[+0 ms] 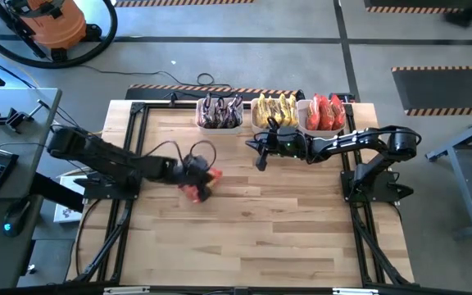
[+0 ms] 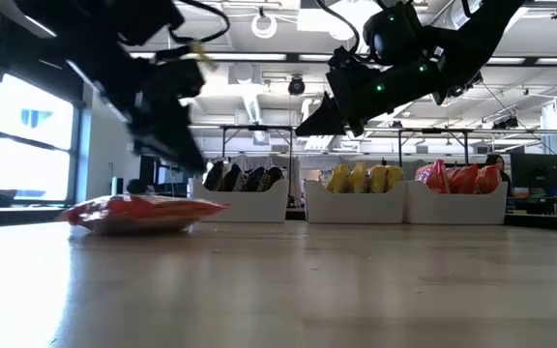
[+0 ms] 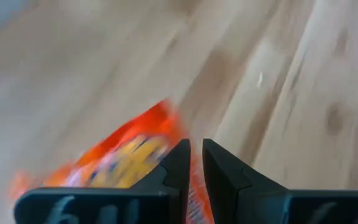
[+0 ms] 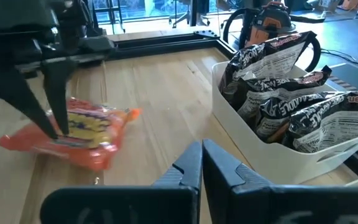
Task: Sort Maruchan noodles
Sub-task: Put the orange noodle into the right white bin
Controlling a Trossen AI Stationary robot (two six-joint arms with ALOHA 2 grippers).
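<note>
You have the wooden table (image 1: pixel 252 238) almost bare, because the sorting is nearly finished. Along its far edge three white bins sit side by side: the dark-packet bin (image 1: pixel 220 121), the yellow-packet bin (image 1: pixel 275 123) and the red-packet bin (image 1: pixel 324 124), each holding one colour of Maruchan noodles stood on edge so they pack tightly.

The left arm reaches in from the table's left side, and its left end effector (image 1: pixel 195 170) sits low over the one loose red packet (image 1: pixel 198 188), which lies flat near the middle of the table. In the right wrist view its fingers are narrowed to a slim gap and are above the packet, not touching it; in the low view the packet rests flat on the table.

Your right end effector (image 1: pixel 260 156) hangs above the table just in front of the yellow-packet bin, fingers closed on nothing, parked clear of the left arm's path.

The red-packet bin is the likely destination
</note>
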